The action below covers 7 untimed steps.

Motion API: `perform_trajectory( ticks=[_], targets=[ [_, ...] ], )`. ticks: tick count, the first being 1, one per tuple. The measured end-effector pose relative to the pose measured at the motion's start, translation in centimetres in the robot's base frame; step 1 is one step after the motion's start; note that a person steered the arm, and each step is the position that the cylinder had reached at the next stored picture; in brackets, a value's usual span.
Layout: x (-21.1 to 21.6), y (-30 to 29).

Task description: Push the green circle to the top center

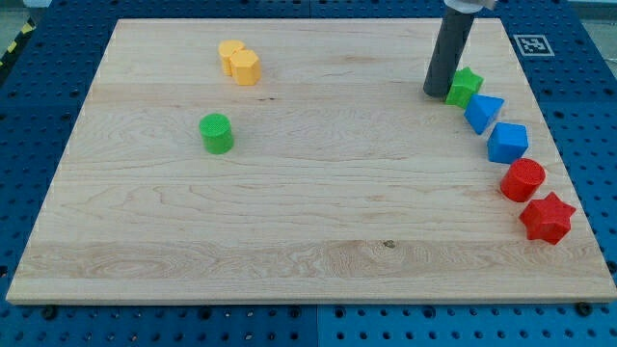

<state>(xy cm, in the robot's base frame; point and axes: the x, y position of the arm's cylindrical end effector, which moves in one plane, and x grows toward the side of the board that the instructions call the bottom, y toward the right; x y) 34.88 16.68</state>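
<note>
Camera view: one wooden counter [318,241] with a dark rod coming down from the view's top right.
Landmark: green circle [217,133]; every place below is given from it.
Green circle: stands upright on the view's left half of the counter, around mid-height and well short of the top edge.
My tip [436,93]: far to the view's right of the green circle and a little higher, well apart from it, touching or just beside a green block [465,87].
Hand: none on this rig, only the bare rod, so nothing is held and there is no wide or narrow to report.
Yellow blocks [239,62]: two, pressed together, just above the green circle and slightly to its right, near but not touching.
Right-hand row: far to the right of the green circle, a curved line runs downward from the green block: blue triangle [482,113], blue block [507,143], red circle [523,179], red star [547,217].
Done so far: by my judgement nothing; the green circle sits away from the top center and the tip is not against it.
Left to do: probably all of it; the tip must cross to the circle's lower left side, then push it up and to the right.
Risk: the yellow blocks lie close to that path and could get nudged.
</note>
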Motion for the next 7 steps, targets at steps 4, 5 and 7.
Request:
perform_trajectory(
  ticks=[4, 5, 7],
  targets=[
    [4.5, -8.2],
    [6.9, -14.7],
    [9.1, -18.1]
  ],
)
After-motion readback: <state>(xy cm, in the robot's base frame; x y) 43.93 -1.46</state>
